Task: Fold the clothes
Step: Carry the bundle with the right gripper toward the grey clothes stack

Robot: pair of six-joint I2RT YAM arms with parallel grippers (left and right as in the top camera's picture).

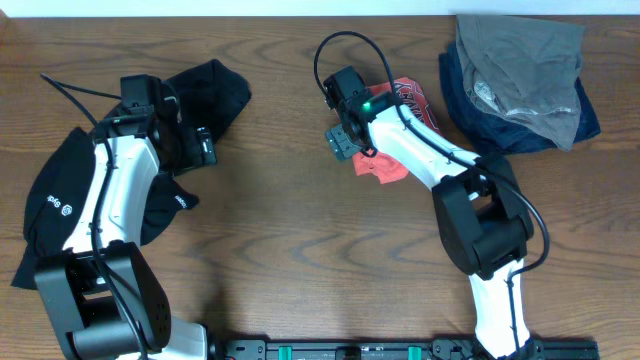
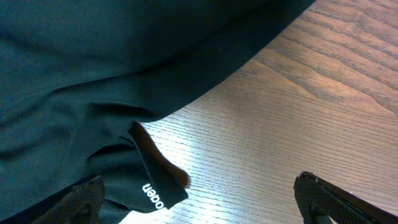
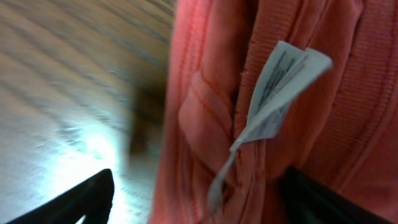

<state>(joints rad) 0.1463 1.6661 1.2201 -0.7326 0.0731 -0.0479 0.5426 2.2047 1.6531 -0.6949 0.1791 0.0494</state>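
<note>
The right claw point(image 1: 342, 142) is gaping wide at upper centre, its 2 fingers straddling the bunched orange-red T-shirt point(image 1: 386, 170). The left claw point(image 2: 199, 200) is hanging released over the black top's point(image 1: 60, 200) edge at upper left.

Overhead camera: fixed above and facing straight down, far enough back to take in most of the bench point(image 1: 290, 240) and both arms, whose bases sit at the lower edge. Left wrist camera: close, angled down past the left hand point(image 2: 199, 190), fingertips in the bottom corners, onto the black top point(image 2: 81, 81) and bare wood. Right wrist camera: nearer still and blurred, filled by the orange-red T-shirt point(image 3: 311, 137). The overhead view also shows both garments.
</note>
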